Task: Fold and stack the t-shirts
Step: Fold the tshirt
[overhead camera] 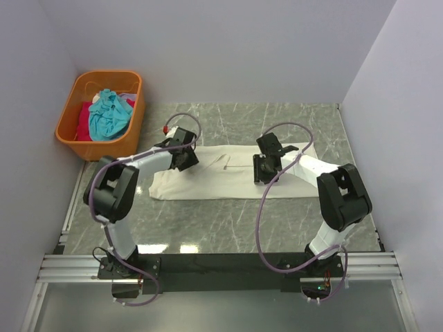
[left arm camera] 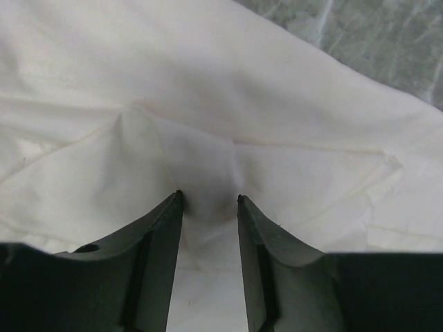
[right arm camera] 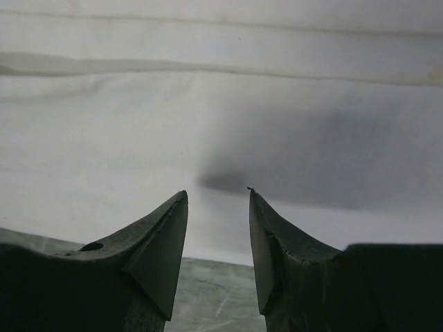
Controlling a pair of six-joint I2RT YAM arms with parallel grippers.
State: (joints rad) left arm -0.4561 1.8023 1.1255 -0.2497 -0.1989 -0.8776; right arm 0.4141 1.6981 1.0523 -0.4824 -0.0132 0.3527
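Cream t-shirt (overhead camera: 228, 181) spread flat, left hand (left arm camera: 208, 199) and right hand (right arm camera: 217, 192) low over it, jaws half parted

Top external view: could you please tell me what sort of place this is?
Probably a robotics lab test cell, not a home: plain white walls box in a marble-patterned table, the left arm and right arm are bolted to a metal rail, and a cream t-shirt lies spread for folding.

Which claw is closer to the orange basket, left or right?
Left. The left claw hangs over the cream t-shirt's end nearer the orange basket; the right claw is further right along it.
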